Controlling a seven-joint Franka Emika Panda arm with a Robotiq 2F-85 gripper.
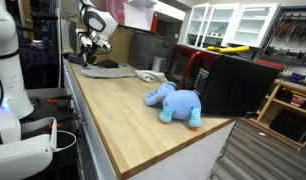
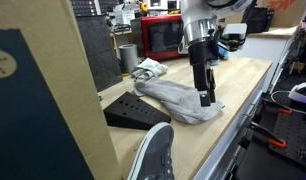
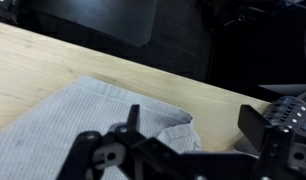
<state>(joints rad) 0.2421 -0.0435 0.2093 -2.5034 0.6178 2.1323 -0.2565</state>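
Arm [image 2: 200, 25] stands over the far end of the wooden table [image 1: 123, 120]; last link close to vertical, wrist bent so the gripper [image 2: 205, 97] points down at a slant; same pose seen small and far off in an exterior view, gripper [image 1: 90, 45] low over the table top.

End effector: jaws spread wide, nothing clamped between them; in the wrist view the gripper [image 3: 190, 116] shows its two fingers [image 3: 131, 118] well apart, with bare wood and a corner of fabric in the gap. Whether the tips touch the fabric cannot be told.

Grey cloth [image 2: 178, 100] lies flat on the table directly below the gripper, near the table's edge; fingertips sit at its end nearest that edge.

View differences: an exterior view alone shows the black wedge [image 2: 133, 110] just beside the cloth, the white crumpled cloth [image 2: 148, 68] behind it, a metal cup [image 2: 128, 57] and a red microwave [image 2: 163, 38] farther back. An exterior view alone shows the blue plush elephant [image 1: 175, 104] lying well apart from the grey cloth [image 1: 108, 68], nearer the camera. Only the wrist view shows the weave of the grey cloth [image 3: 73, 125] and a folded-over corner by the table edge.

Orientation: the cloth is longer than it is wide; long axis runs across the table's width, from the wedge side toward the edge under the gripper; in the wrist view its upper border runs diagonally, and the folded corner points toward the dark drop beyond the table.
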